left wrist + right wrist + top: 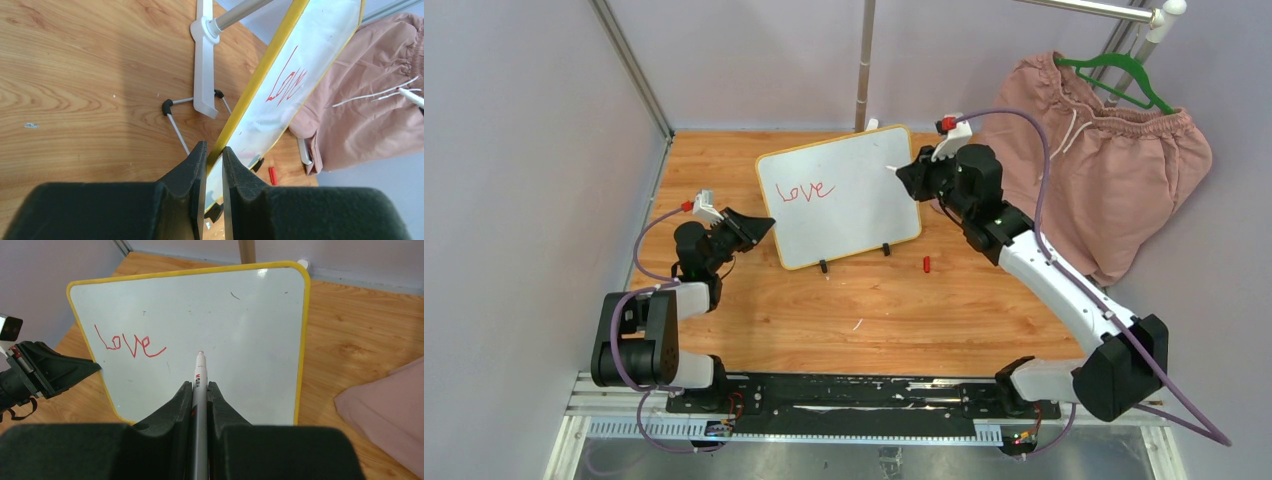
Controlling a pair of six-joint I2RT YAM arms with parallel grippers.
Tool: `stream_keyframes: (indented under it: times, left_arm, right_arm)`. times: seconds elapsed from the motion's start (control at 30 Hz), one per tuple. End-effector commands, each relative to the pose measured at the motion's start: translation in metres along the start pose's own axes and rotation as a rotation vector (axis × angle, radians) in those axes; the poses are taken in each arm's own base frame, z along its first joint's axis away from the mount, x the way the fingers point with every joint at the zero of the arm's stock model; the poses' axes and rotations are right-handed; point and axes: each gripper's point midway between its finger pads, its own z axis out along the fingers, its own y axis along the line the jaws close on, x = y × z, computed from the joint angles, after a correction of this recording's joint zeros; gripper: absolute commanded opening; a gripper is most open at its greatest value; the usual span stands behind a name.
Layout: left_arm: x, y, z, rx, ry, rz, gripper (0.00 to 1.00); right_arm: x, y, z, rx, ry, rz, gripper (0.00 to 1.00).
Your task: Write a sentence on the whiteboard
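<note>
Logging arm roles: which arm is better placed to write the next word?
Right. The right gripper holds the marker, tip toward the whiteboard beside "Love"; the left gripper clamps the board's edge.

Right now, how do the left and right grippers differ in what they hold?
The left gripper clamps the yellow side edge of the whiteboard; the right gripper clamps a marker. The left stands beside the board; the right faces its writing surface, marker tip right of the red "Love". Both are shut.
</note>
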Motion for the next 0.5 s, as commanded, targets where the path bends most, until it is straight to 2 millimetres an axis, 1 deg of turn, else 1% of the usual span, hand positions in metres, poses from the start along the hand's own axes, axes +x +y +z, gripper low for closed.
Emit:
stream_keyframes:
  times: [0.0, 0.13, 0.33, 0.47]
  left_arm:
    - [0.003, 0.003, -0.002, -0.019, 0.003, 0.002, 0.00]
    - [0.002, 0.003, -0.002, -0.019, 0.003, 0.001, 0.00]
    - [0.002, 0.002, -0.001, -0.018, 0.002, -0.003, 0.00]
    - [0.002, 0.002, -0.002, -0.018, 0.001, -0.003, 0.00]
  right_arm:
    - [0.008, -0.003, 0.000, -0.008, 0.007, 0.000, 0.00]
    - [0.009, -0.004, -0.003, -0.005, 0.003, -0.024, 0.00]
    - [0.002, -0.008, -0.014, 0.020, -0.021, -0.069, 0.00]
    - [0.000, -0.006, -0.017, 0.012, -0.026, -0.078, 0.00]
